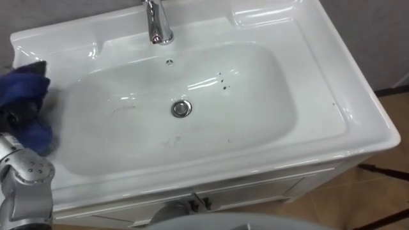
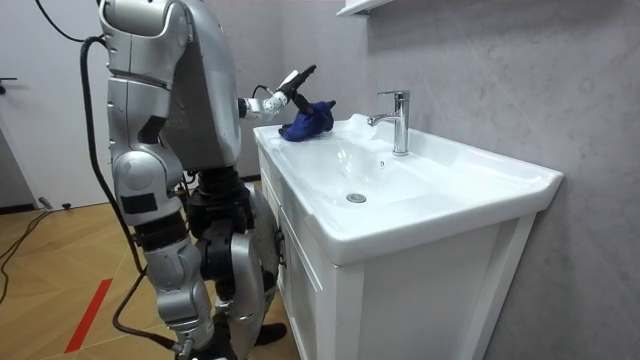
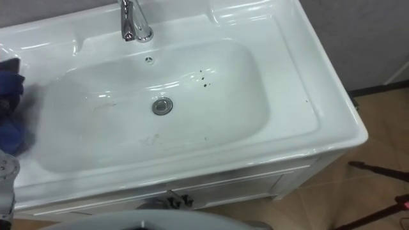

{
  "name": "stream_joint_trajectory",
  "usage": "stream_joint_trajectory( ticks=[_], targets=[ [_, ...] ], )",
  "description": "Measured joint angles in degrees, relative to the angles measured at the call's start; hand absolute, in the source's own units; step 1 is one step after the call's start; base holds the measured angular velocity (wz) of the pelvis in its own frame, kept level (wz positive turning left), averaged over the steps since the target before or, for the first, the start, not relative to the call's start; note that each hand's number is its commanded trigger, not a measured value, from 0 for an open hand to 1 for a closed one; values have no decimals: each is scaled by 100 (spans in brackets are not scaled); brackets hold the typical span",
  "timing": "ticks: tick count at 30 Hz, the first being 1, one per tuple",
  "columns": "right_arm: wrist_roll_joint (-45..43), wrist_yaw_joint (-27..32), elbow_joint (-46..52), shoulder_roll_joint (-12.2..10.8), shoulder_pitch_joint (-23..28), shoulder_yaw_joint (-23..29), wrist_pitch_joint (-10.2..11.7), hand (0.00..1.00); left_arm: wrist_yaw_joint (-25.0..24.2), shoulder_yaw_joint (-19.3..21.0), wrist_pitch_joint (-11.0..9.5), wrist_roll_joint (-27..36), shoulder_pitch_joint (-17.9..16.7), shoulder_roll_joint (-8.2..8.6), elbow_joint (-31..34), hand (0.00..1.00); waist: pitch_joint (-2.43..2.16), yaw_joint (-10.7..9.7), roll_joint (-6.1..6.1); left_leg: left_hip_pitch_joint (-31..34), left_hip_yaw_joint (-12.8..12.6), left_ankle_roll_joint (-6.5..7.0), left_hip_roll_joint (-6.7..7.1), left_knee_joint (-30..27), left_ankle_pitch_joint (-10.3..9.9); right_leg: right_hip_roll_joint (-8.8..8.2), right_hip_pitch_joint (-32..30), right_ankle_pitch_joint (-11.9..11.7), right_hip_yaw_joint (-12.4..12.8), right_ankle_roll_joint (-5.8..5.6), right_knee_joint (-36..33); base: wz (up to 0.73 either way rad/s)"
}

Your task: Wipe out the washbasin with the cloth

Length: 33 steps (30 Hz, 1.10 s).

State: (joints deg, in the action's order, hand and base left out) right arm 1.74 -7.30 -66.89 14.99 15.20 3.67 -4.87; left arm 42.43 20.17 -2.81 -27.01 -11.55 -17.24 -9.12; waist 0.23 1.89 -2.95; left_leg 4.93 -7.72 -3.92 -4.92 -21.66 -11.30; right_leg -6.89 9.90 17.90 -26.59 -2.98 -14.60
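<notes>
The white basin (image 1: 255, 137) lies right below me, with a chrome faucet (image 1: 158, 22) at the back and a metal drain (image 1: 181, 108) in the middle of the bowl. A few dark specks (image 1: 223, 82) and faint smudges (image 1: 169, 139) mark the bowl. A blue cloth (image 1: 27, 86) sits bunched on the basin's left rim. My left hand (image 1: 14, 119) comes in from the lower left with its dark fingers open. The room view shows that hand (image 2: 290, 88) just above the cloth (image 2: 308, 120) at the far end of the basin (image 2: 430, 205).
The basin rests on a white cabinet (image 2: 420, 300) against a grey wall, with a white shelf (image 2: 352, 6) above it. I stand upright at its front edge on a wooden floor. Dark stand legs (image 1: 383, 171) cross the floor at the right.
</notes>
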Motion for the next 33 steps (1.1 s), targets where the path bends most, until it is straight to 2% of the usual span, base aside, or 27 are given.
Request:
stream_joint_trajectory(
  ticks=[7, 10, 13, 17, 20, 25, 29, 33],
  targets=[
    [21, -42, 3, 5, -11, -3, 20, 0, 366, 192, -232, 226, 61, 0, 250, 0, -19, 15, 36, -8, 19, 0, 30, 34, 0, -14, 1, -2, 19, -6, 18, 0],
    [29, -30, 7, 3, -12, -3, 32, 0, 454, 224, -266, 511, 75, 0, 249, 0, -25, 33, 32, -22, 10, 0, 30, 57, 0, -14, 4, -3, 43, -7, 20, -1],
    [-10, 39, 6, -10, -8, -3, 26, 0, 487, 301, -318, 716, 76, 0, 247, 0, -28, 152, 33, -50, -5, 0, 29, 62, 0, -15, 5, -8, 103, -16, 31, -8],
    [-19, 79, 16, -9, -27, -3, 9, 0, 560, 477, -369, 1006, 74, 1, 219, 0, -33, 211, 40, -53, -4, 1, 31, 62, -1, -17, 19, -24, 80, -21, -3, 0],
    [-37, 137, 18, -6, -28, -1, 7, 0, 598, 499, -386, 1160, 71, 1, 116, 0, -17, 304, 59, -59, -4, 12, 46, 74, -7, -34, 19, -47, 66, -29, -9, 0],
    [-35, 122, 12, -7, -24, -3, -25, 0, 610, 606, -386, 1452, 30, 1, 2, 0, -20, 356, 65, -45, 5, 87, 124, 29, -36, -119, 19, -71, 50, -87, 1, 0],
    [51, 123, 6, -2, -28, -2, -25, 0, 618, 678, -389, 1915, 8, 0, -3, 0, -48, 417, 42, -35, 2, 183, 223, 18, -50, -212, 20, -119, 72, -181, 6, 0],
    [65, 154, -52, -1, -46, -2, -29, 0, 667, 680, -388, 2297, 7, 1, -162, 0, -40, 466, 17, 4, 18, 282, 318, -12, -68, -291, 21, -166, 48, -265, -27, 6]
  ],
)
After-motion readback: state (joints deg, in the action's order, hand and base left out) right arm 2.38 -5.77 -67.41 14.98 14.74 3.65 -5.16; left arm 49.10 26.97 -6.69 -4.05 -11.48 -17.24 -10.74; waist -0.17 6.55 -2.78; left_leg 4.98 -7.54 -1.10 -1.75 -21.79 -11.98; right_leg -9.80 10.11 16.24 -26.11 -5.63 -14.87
